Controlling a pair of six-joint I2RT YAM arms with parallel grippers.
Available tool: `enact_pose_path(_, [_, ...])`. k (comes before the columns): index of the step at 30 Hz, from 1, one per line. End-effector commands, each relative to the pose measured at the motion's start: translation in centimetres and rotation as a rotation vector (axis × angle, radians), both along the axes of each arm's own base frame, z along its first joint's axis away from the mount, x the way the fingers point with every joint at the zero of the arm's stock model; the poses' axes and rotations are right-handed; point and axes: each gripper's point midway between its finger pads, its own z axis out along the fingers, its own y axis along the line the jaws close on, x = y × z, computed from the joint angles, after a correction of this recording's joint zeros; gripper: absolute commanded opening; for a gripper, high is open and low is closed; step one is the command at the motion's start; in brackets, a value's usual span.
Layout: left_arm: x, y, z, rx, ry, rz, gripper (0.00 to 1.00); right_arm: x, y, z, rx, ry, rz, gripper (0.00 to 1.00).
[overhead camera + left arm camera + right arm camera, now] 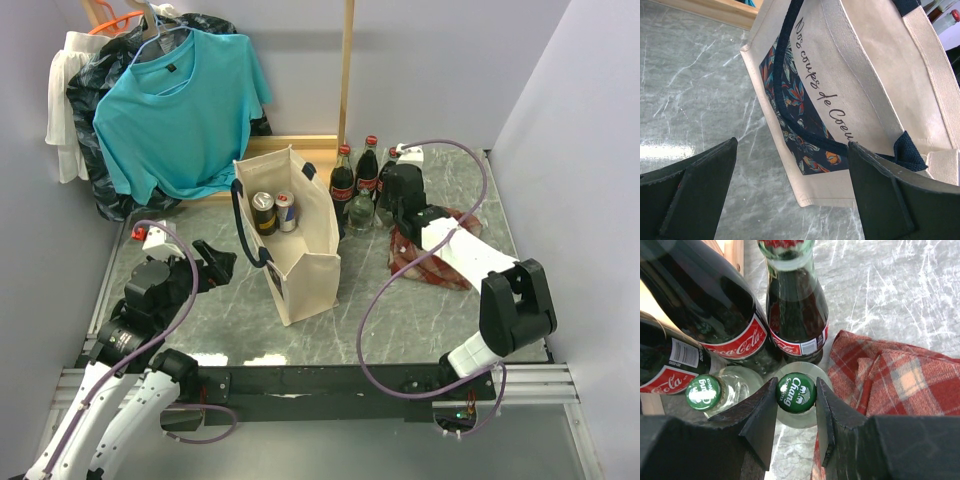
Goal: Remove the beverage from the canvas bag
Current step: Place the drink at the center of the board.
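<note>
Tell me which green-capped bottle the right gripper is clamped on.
The Chang-capped bottle, next to the plaid cloth: the right gripper pinches its cap. The other green-capped bottle stands free, outside the fingers.

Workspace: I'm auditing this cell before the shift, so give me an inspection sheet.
Surface: grey marbled table.
Job's things: canvas bag upright, open, two cans inside.
Clutter: cola bottles, plaid cloth.
Grippers: left tool open, facing the bag; right tool shut on Chang bottle outside it.
Cables: purple cables loop off both arms.
Surroundings: teal T-shirt on hanger, wooden post.
</note>
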Motion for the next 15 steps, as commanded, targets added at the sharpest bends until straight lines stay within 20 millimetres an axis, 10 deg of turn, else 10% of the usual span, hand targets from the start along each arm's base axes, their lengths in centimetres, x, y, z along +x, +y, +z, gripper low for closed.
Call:
enact_pose_path(1, [0.2,0.0,1.6,-0.019,-0.043,0.006,0.96,2.3,0.1,7.0,0.093,-0.254,-0.03,0.0])
enact_pose_path(15, [0.3,0.0,1.6,-0.019,-0.04,0.009,0.96,2.5,0.2,5.7,0.087,-0.233,-0.028,0.0])
